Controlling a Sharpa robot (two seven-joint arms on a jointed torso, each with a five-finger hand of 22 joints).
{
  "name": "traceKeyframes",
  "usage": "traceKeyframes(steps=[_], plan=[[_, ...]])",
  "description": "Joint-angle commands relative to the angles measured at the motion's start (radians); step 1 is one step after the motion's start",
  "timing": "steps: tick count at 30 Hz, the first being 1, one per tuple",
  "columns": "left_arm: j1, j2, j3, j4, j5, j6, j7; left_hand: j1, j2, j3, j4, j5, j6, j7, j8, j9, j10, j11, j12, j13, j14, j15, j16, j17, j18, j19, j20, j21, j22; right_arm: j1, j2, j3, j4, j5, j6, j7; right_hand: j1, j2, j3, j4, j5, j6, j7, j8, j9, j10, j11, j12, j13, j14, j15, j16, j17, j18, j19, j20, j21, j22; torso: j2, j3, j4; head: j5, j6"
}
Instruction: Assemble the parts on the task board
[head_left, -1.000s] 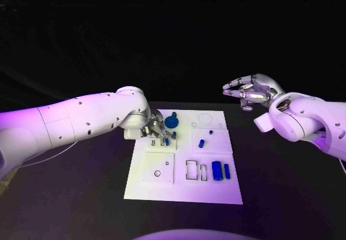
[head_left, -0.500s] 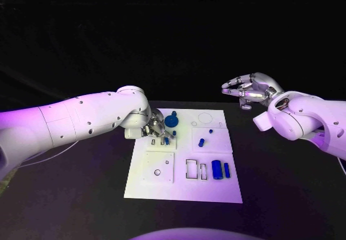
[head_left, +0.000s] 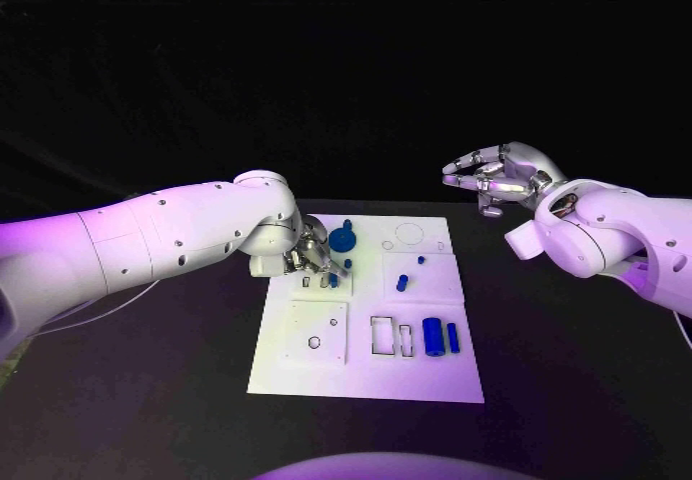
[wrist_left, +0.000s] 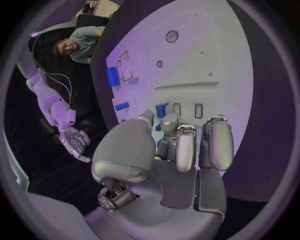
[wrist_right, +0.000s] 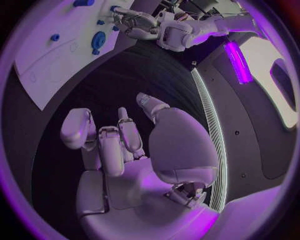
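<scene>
The white task board (head_left: 361, 380) lies in the middle of the black table. My left hand (head_left: 309, 256) is low over its far left corner and hovers empty above a small blue part (head_left: 333, 281), beside two narrow slots; the same part (wrist_left: 161, 108) shows in the left wrist view. A round blue part (head_left: 343, 240) sits just past the hand. Two blue cylinders (head_left: 434, 338) lie near the right edge, and small blue pegs (head_left: 402, 283) stand mid-board. My right hand (head_left: 498, 178) hangs high, off the board's far right corner, fingers loosely bent and apart, holding nothing.
Rectangular cut-outs (head_left: 384, 337) and a round hole (head_left: 315, 345) mark the board's near half. Bare black table (head_left: 577, 380) surrounds the board on every side. A thin cable (head_left: 87, 310) trails along the table under my left arm.
</scene>
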Motion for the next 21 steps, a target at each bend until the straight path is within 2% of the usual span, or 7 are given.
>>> traceKeyframes(steps=[1, 4, 7, 8, 11, 14, 21], plan=[[0.0, 0.003, 0.0, -0.002, 0.022, -0.006, 0.003, 0.012, -0.003, 0.012, 0.0, -0.002, 0.004, 0.0, -0.003, -0.002, -0.006, 0.001, -0.004, 0.0, 0.097, 0.006, 0.003, 0.239, -0.009, -0.002, 0.007, 0.004, 0.0, 0.0, 0.001, 0.0, 0.0, -0.014, 0.014, 0.0, -0.006, 0.008, 0.002, 0.005, 0.003, -0.006, -0.001, 0.005, 0.002, -0.001, -0.001, -0.002, 0.002, 0.061, -0.007, -0.004, 0.059, 0.004, -0.007, -0.002, -0.005, 0.0, -0.001, 0.0005, 0.0002, 0.0, 0.0], [-0.001, 0.003, 0.0, -0.004, 0.027, -0.008, 0.004, 0.022, -0.007, 0.042, 0.0, -0.002, 0.005, -0.001, -0.005, -0.003, -0.007, 0.0, -0.006, -0.003, 0.097, 0.005, 0.003, 0.239, -0.009, -0.003, 0.008, 0.004, 0.0, 0.0, 0.003, -0.001, -0.001, -0.016, 0.015, -0.001, -0.006, 0.008, 0.002, 0.005, 0.003, -0.006, -0.001, 0.005, 0.002, -0.001, -0.001, -0.002, 0.002, 0.061, -0.007, -0.004, 0.059, 0.004, -0.007, -0.002, -0.005, 0.0, 0.0, 0.0001, 0.0001, -0.001, 0.0], [-0.001, 0.004, 0.0, -0.007, 0.034, -0.007, 0.006, 0.071, -0.019, 0.147, -0.009, -0.002, 0.002, -0.005, -0.013, -0.005, -0.015, -0.004, -0.014, -0.012, 0.098, 0.001, 0.003, 0.24, -0.009, -0.003, 0.005, 0.004, 0.001, -0.001, 0.004, -0.001, -0.003, -0.017, 0.017, -0.002, -0.006, 0.008, 0.002, 0.005, 0.003, -0.006, -0.001, 0.005, 0.002, -0.001, -0.001, -0.002, 0.002, 0.061, -0.007, -0.004, 0.059, 0.004, -0.007, -0.002, -0.005, 0.0, -0.001, -0.0002, 0.0005, 0.0, -0.002], [-0.001, 0.004, 0.0, -0.008, 0.036, -0.007, 0.006, 0.078, -0.028, 0.171, -0.008, -0.001, 0.002, -0.004, -0.014, -0.005, -0.016, -0.004, -0.014, -0.012, 0.098, 0.0, 0.003, 0.24, -0.009, -0.003, 0.004, 0.004, 0.001, -0.001, 0.004, -0.001, -0.003, -0.018, 0.018, -0.003, -0.006, 0.008, 0.002, 0.005, 0.003, -0.006, -0.001, 0.005, 0.002, -0.001, -0.001, -0.002, 0.002, 0.061, -0.007, -0.004, 0.059, 0.004, -0.007, -0.002, -0.005, 0.0, -0.001, -0.0003, 0.0006, 0.0, -0.002], [-0.001, 0.006, 0.0, -0.011, 0.038, -0.002, 0.007, 0.074, -0.093, 0.326, -0.002, -0.001, 0.007, -0.002, -0.012, 0.0, -0.016, 0.0, -0.018, -0.018, 0.098, 0.001, 0.004, 0.24, -0.008, -0.004, 0.004, 0.003, 0.001, -0.001, 0.004, -0.001, -0.003, -0.019, 0.019, -0.004, -0.006, 0.008, 0.002, 0.005, 0.003, -0.006, -0.001, 0.005, 0.002, -0.001, -0.001, -0.002, 0.002, 0.061, -0.007, -0.004, 0.059, 0.004, -0.007, -0.002, -0.005, 0.0, -0.002, 0.0006, 0.0011, 0.001, -0.004], [-0.001, 0.009, 0.0, -0.015, 0.04, 0.004, 0.009, 0.053, -0.141, 0.452, -0.022, -0.004, 0.006, -0.003, -0.002, 0.012, -0.013, -0.002, -0.018, -0.02, 0.098, 0.002, 0.004, 0.241, -0.009, -0.003, 0.006, 0.004, 0.004, -0.001, 0.005, -0.001, -0.003, -0.019, 0.019, -0.005, -0.006, 0.008, 0.002, 0.005, 0.003, -0.006, -0.001, 0.005, 0.002, -0.001, -0.001, -0.002, 0.002, 0.061, -0.007, -0.004, 0.059, 0.004, -0.007, -0.002, -0.005, 0.0, -0.001, 0.0005, 0.0002, 0.001, -0.001], [-0.007, 0.012, -0.001, -0.02, 0.037, 0.006, 0.02, 0.027, -0.17, 0.585, -0.084, -0.003, 0.002, -0.004, 0.013, 0.029, -0.008, -0.005, -0.018, -0.021, 0.098, 0.001, 0.005, 0.242, -0.009, -0.003, 0.006, 0.004, 0.006, -0.001, 0.005, -0.002, -0.001, -0.02, 0.017, -0.001, -0.005, 0.01, 0.002, 0.006, 0.004, -0.006, -0.002, 0.007, 0.003, 0.0, -0.001, -0.001, 0.003, 0.061, -0.007, -0.005, 0.056, 0.004, -0.008, -0.002, -0.006, -0.001, -0.001, 0.0005, 0.0, -0.002, -0.001]])
